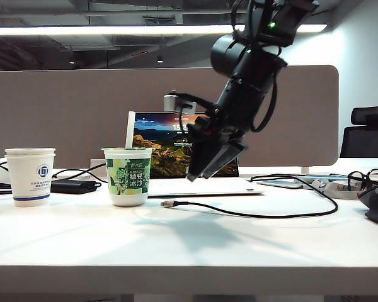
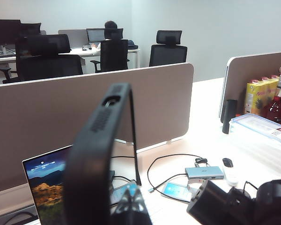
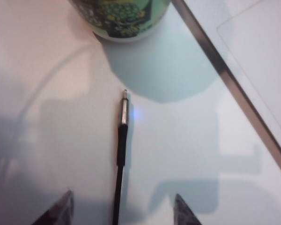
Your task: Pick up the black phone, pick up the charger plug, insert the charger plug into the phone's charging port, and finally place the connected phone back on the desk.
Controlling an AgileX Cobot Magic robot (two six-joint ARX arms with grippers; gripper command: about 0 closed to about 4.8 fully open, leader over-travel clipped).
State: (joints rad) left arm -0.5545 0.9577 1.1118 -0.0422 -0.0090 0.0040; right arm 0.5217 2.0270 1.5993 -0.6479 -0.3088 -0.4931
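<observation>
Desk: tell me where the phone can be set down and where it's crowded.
Free: the near strip of the desk, in front of the cups and the cable. Crowded: behind, white cup, green cup, laptop; far right, cables and a dark object. Right gripper hangs open above the plug; left gripper holds the phone.

I count two cups on the desk (image 1: 189, 245): a white paper cup (image 1: 30, 176) at far left and a green cup (image 1: 128, 176) right of it. One laptop (image 1: 176, 154) sits behind them. One plug (image 1: 168, 204) lies near the green cup, on one black cable (image 1: 252, 216). I see more than one phone (image 2: 100, 154) and two grippers, the left gripper (image 2: 131, 206) and the right gripper (image 1: 208, 165). One black brick (image 1: 72, 186) lies by the white cup.
</observation>
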